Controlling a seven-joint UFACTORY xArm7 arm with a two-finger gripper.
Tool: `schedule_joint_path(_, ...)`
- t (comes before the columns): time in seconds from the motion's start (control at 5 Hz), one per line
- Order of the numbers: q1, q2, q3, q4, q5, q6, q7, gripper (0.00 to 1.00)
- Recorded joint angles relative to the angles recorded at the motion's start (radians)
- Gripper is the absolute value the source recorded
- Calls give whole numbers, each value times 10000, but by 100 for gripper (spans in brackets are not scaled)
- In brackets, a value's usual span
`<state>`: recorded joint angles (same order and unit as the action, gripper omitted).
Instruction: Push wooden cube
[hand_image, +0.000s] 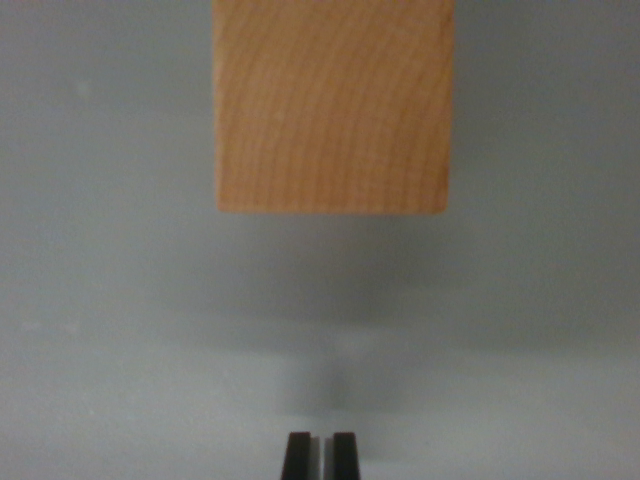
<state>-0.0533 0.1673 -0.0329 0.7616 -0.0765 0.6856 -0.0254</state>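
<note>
A wooden cube (333, 105) with curved grain fills the top middle of the wrist view and runs off the top edge. It rests on a pale grey surface (100, 300). My gripper (321, 455) shows at the bottom edge as two black fingertips pressed close together with only a thin slit between them. Nothing is held between the tips. A stretch of bare surface with a soft shadow separates the gripper from the cube's near face, so they are not touching.
The pale grey surface spreads to both sides of the cube and towards the picture's lower edge. No other objects or edges show in the wrist view.
</note>
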Motion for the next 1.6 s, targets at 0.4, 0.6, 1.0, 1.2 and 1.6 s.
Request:
schedule_joint_path(0.4,-3,11,-6,-62,-5,-67,-4,0)
schedule_joint_path(0.6,-4,12,-7,-71,-5,-77,-4,0)
schedule_joint_path(1.0,-4,12,-7,-71,-5,-77,-4,0)
schedule_joint_path(1.2,-4,12,-7,-71,-5,-77,-4,100)
schedule_joint_path(1.6,-4,16,-7,-65,-5,-75,-4,100)
